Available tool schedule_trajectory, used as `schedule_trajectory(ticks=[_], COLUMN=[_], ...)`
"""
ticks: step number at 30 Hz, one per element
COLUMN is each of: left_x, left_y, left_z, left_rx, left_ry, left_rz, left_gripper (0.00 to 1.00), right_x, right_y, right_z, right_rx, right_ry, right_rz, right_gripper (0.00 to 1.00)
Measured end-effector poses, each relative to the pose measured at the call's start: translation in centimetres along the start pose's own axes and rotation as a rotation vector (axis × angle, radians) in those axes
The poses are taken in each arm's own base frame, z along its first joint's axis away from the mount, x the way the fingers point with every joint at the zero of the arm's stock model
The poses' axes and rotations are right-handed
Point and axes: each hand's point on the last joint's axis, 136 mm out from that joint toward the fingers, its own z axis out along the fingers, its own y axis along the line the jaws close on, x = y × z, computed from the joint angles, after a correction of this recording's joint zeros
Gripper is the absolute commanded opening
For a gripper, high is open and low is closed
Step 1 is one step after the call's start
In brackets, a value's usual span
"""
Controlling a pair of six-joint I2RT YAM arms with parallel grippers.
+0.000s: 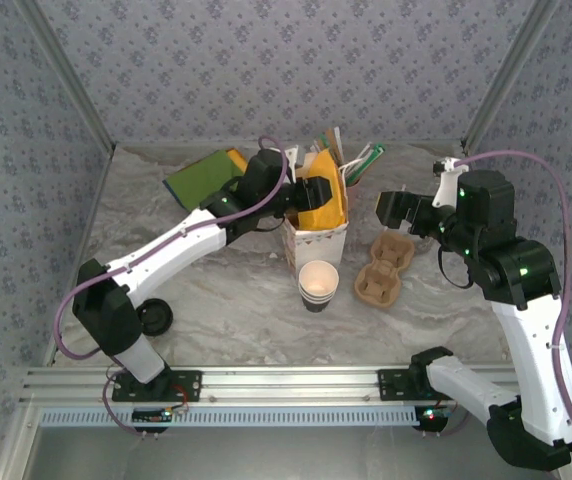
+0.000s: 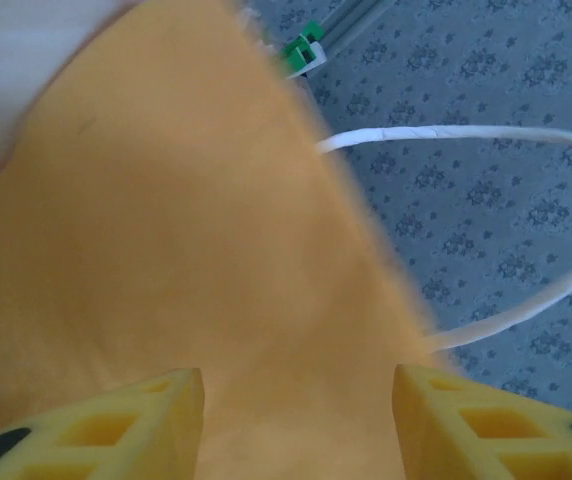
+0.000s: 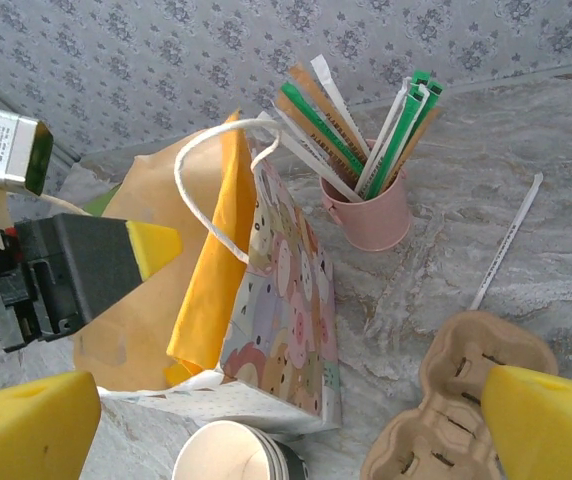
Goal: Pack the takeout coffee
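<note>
Top external, lid: black, flat on the table by the left arm's base.
Left gripper: at the paper bag's mouth, fingers spread, yellow paper packet just ahead of them.
Coffee cup: upright on the table, just in front of the bag.
Carrier: cardboard, lying right of the cup.
Right gripper: hovers beyond the carrier, fingers wide apart, holding nothing.
</note>
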Motion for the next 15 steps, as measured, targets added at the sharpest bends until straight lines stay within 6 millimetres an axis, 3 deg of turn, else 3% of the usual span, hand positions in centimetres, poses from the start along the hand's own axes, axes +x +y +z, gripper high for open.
schedule_trajectory(ticks=[9,13,15], left_x=[-2.3,-3.5,-4.1], left_y=[-2.3,-3.5,-4.1], left_z=[-1.8,-2.8,-3.4], left_rx=[0.008,0.016,0.013], left_ry=[-0.033,-0.053,-0.058], left_rz=[0.030,0.048,0.065], left_gripper=[0.59,0.66,0.79], right_x=[0.2,0.3,0.3], right_y=[0.0,0.0,0.0], right_z=[0.3,0.3,0.4], right_rx=[-0.002,-0.007,-0.009], right_ry=[0.009,0.011,0.014], right_rz=[0.008,0.009,0.010], right_gripper=[1.00,1.00,1.00])
